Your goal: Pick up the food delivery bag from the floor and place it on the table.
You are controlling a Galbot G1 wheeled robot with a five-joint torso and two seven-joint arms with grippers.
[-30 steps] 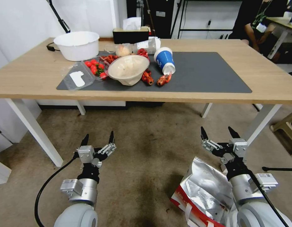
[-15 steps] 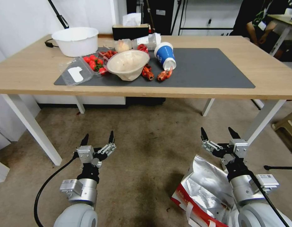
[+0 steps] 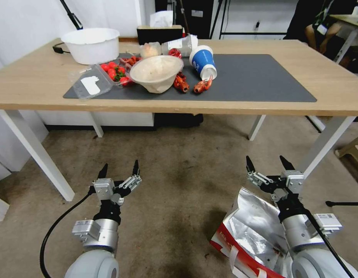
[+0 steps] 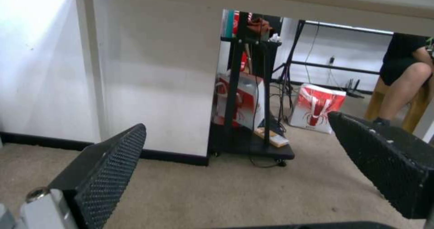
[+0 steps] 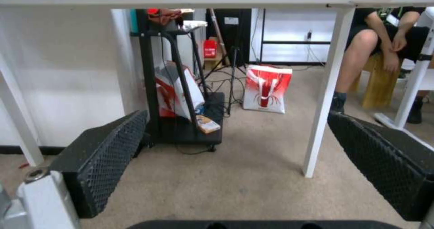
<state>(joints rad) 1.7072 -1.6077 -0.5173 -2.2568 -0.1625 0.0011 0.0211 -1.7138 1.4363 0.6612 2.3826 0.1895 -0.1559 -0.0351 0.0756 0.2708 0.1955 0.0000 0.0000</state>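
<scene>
While hovering low above the floor point(image 3: 179, 170), held both grippers spread and empty: left gripper point(image 3: 119, 170) at seven o'clock, right gripper point(image 3: 267, 163) at five. Lay the food delivery bag point(image 3: 248, 231) on the floor, just below the right gripper, foil mouth gaping. Stood the counter point(image 3: 263, 100) at twelve.

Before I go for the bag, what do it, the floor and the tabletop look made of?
Bag: seemingly paper, red and white outside, lined with crinkled, shiny silver foil; white strap handles, material unclear.
Floor: matte brownish-grey, mottled and stained; looks like low carpet, though it could be a hard surface.
Table: light wood-grain top, probably laminate, with a flat dark grey mat and white legs.
</scene>
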